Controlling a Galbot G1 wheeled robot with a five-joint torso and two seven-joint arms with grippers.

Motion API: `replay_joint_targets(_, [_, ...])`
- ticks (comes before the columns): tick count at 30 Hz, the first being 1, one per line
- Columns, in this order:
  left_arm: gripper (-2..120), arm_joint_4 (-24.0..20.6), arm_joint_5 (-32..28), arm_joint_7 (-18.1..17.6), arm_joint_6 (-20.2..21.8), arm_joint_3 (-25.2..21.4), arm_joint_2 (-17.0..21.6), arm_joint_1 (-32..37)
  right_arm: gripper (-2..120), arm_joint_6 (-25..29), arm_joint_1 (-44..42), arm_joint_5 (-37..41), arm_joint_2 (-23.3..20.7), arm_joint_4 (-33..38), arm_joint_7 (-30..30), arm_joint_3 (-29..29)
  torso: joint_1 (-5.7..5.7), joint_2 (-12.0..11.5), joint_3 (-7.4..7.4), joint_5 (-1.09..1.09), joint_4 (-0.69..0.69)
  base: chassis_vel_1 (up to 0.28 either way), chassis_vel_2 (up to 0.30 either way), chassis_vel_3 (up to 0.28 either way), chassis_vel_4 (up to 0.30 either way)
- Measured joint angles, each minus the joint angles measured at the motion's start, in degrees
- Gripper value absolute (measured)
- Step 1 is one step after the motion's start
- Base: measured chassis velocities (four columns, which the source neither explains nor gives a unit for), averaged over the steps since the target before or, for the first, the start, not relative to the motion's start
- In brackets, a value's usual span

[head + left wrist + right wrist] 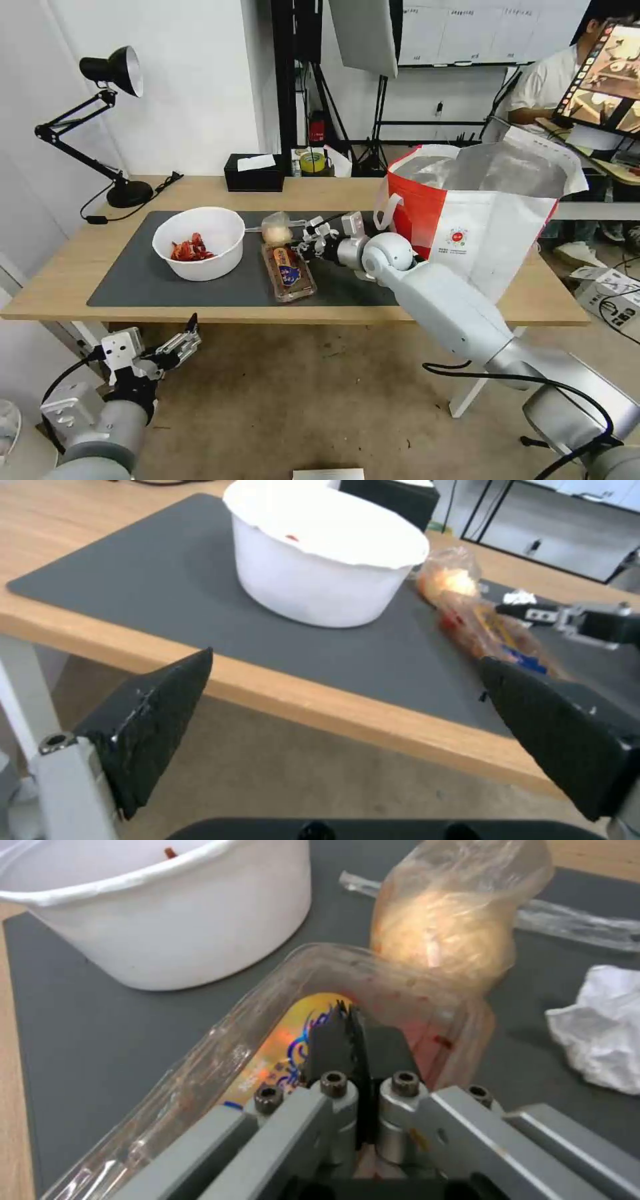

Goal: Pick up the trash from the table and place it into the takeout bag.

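On the table (63,267) lies a dark grey mat (133,283) with the trash on it. A white bowl (213,263) (313,580) (180,935) holds red shells. To its right lie a clear clamshell tray (288,272) (493,630) (200,1075) and a clear bag with a yellowish lump (276,230) (447,930). A crumpled white tissue (600,1025) (519,598) sits beside them. My right gripper (301,245) (351,1012) is shut over the tray's lid. The left gripper (187,337) (345,657) hangs open in front of the table's front edge. The takeout bag (480,227) stands open at the right.
A black tissue box (253,173) and a yellow tape roll (311,162) sit at the table's back edge. A black desk lamp (127,193) stands at the back left. A clear plastic wrapper (573,925) lies on the mat behind the lump bag.
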Motion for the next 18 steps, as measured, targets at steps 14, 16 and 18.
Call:
replay_joint_targets(14, [100,2.3,-10.6,0.1,-0.9,0.0,7.2,-4.3,0,-0.1,0.1,0.3,0.5,-0.2,0.8,-0.9,0.00,0.0,0.00,-0.01,0.00,0.000,0.000,0.000,0.000])
replay_joint_targets(16, [100,2.7,-11.7,0.1,-1.4,0.1,8.1,-4.9,0,-0.2,0.1,0.4,0.5,-0.2,0.9,-0.9,0.00,0.0,0.00,0.00,0.01,0.000,0.000,0.000,0.000])
replay_joint_targets(18, [100,3.8,-14.2,0.6,-2.3,0.6,10.3,-6.4,0,-0.2,0.2,0.6,0.5,-0.2,1.0,-0.9,0.00,0.0,0.00,-0.01,0.01,0.000,0.000,0.000,0.000])
